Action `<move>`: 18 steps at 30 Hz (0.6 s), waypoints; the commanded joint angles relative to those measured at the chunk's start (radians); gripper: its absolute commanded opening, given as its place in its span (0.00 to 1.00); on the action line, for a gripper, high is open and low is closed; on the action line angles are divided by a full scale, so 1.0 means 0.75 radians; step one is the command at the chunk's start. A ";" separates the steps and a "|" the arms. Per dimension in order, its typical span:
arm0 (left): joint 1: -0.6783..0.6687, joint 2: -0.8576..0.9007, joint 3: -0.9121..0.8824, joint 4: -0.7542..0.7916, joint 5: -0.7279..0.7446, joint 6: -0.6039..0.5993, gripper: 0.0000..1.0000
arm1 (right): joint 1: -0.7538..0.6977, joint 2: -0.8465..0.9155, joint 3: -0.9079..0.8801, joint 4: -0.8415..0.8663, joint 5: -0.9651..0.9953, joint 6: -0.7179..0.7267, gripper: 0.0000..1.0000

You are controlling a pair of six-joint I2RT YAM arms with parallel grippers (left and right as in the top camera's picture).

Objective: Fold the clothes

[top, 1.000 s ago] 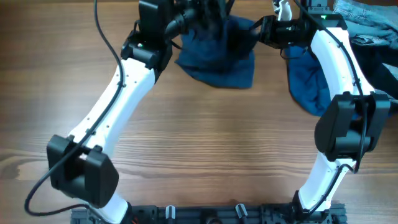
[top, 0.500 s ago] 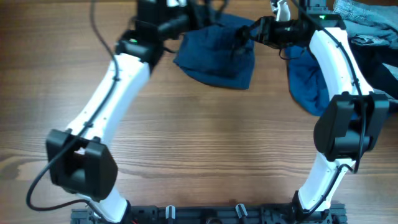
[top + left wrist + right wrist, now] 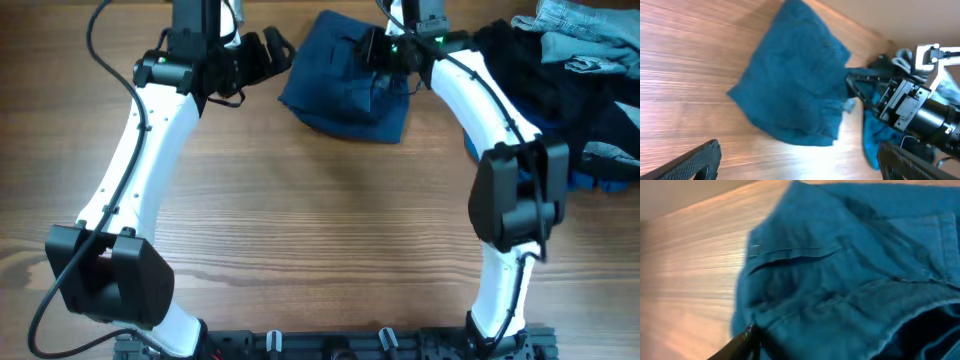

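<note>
A dark blue garment (image 3: 345, 85) lies loosely folded at the far middle of the table. It also shows in the left wrist view (image 3: 795, 85) and fills the right wrist view (image 3: 850, 270). My left gripper (image 3: 268, 55) is open and empty, just left of the garment and apart from it; its fingers spread wide in the left wrist view (image 3: 800, 167). My right gripper (image 3: 375, 50) is at the garment's far right edge, its fingertips in the cloth. Only one of its fingers (image 3: 740, 342) shows; the other is hidden by cloth.
A pile of other clothes (image 3: 570, 50), grey, black and blue, lies at the far right, partly under the right arm. Bare wooden table (image 3: 320, 220) stretches from the garment to the near edge.
My left gripper has pulled away to the left. My right arm has swung left, its gripper moving further onto the garment. The garment has stayed in place.
</note>
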 commanded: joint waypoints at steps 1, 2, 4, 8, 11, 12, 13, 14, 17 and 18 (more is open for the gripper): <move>-0.007 -0.032 0.001 -0.009 -0.091 0.062 1.00 | -0.005 0.061 0.004 0.008 0.052 0.022 0.11; -0.013 -0.032 0.001 -0.008 -0.092 0.068 1.00 | -0.008 0.060 0.004 0.005 0.052 0.023 0.04; -0.026 -0.028 0.001 -0.007 -0.121 0.071 1.00 | -0.020 0.056 0.005 -0.007 0.055 0.036 0.04; -0.072 0.026 0.001 -0.002 -0.182 0.072 1.00 | -0.091 0.062 0.004 -0.107 0.110 0.117 0.04; -0.107 0.091 0.001 0.018 -0.182 0.071 1.00 | -0.127 0.078 -0.036 -0.114 0.188 0.117 0.04; -0.117 0.106 0.001 0.023 -0.182 0.071 1.00 | -0.133 0.092 -0.049 -0.107 0.194 0.116 0.04; -0.127 0.122 0.001 0.029 -0.182 0.071 1.00 | -0.138 0.116 -0.055 -0.108 0.210 0.117 0.04; -0.137 0.137 0.001 0.038 -0.182 0.071 1.00 | -0.140 0.146 -0.055 -0.110 0.217 0.117 0.04; -0.161 0.157 0.001 0.049 -0.191 0.072 1.00 | -0.141 0.249 -0.055 -0.121 0.216 0.117 0.04; -0.162 0.158 0.001 0.049 -0.197 0.072 1.00 | -0.143 0.267 -0.055 -0.128 0.217 0.116 0.05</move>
